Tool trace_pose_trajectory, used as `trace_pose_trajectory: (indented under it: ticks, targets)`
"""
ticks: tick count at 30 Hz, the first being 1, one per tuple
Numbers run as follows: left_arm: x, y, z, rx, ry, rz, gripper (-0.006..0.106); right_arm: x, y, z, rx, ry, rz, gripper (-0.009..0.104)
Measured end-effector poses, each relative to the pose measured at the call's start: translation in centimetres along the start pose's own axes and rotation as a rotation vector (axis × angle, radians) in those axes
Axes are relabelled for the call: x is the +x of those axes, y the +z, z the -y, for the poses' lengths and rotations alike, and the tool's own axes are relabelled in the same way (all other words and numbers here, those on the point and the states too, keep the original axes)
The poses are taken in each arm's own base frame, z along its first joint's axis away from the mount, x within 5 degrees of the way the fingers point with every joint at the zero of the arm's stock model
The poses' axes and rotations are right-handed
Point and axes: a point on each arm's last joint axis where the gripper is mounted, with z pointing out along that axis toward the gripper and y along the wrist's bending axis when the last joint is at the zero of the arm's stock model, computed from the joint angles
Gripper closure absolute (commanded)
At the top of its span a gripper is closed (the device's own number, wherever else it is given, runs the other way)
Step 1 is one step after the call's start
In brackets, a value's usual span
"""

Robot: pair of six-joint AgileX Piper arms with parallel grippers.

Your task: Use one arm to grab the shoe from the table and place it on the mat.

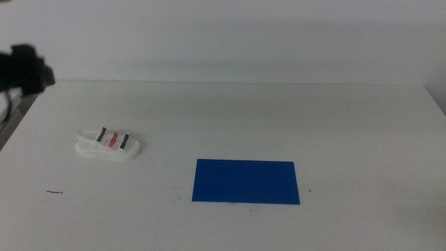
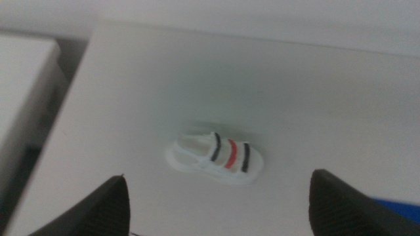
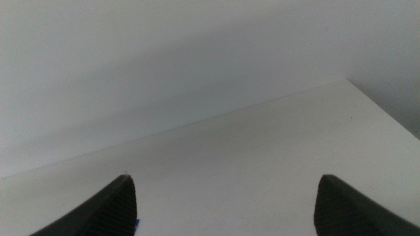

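The white shoe [image 1: 109, 144] with two black straps and a red one lies on its sole on the white table [image 1: 230, 118], at the left. The dark blue mat [image 1: 245, 181] lies flat near the middle front, well to the shoe's right. The left arm [image 1: 26, 68] shows as a dark blurred shape at the far left edge, above and behind the shoe. In the left wrist view the shoe [image 2: 215, 158] lies between the wide-apart jaws of my left gripper [image 2: 220, 203], still some way below them. My right gripper [image 3: 226, 206] is open over bare table, out of the middle view.
A small dark mark [image 1: 54, 192] lies on the table near the front left. The table's left edge [image 1: 17, 122] runs close to the shoe. A sliver of the mat [image 2: 394, 213] shows in the left wrist view.
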Motion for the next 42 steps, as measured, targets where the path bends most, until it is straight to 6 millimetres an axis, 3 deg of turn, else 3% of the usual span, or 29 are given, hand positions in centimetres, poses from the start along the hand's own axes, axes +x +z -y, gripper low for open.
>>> trace_pose_trajectory:
  ticks: [7,12,24,29,42]
  targets:
    - [-3.6,5.7,0.8,-0.087,-0.429,-0.228,0.009,0.0,0.0,0.0,0.000,0.000,0.000,0.016]
    - [-4.5,9.5,1.3,-0.181,-0.711,-0.339,0.009,0.0,0.0,0.0,0.000,0.000,0.000,0.016]
    - [-5.9,19.2,1.7,-0.301,-0.760,-0.489,0.009,0.0,0.0,0.0,0.000,0.000,0.000,0.016]
    - [-5.7,21.3,1.7,-0.323,-0.762,-0.519,0.009,0.0,0.0,0.0,0.000,0.000,0.000,0.016]
    - [-3.0,24.6,0.8,-0.561,-1.236,-0.586,0.009,0.0,0.0,0.0,0.000,0.000,0.000,0.016]
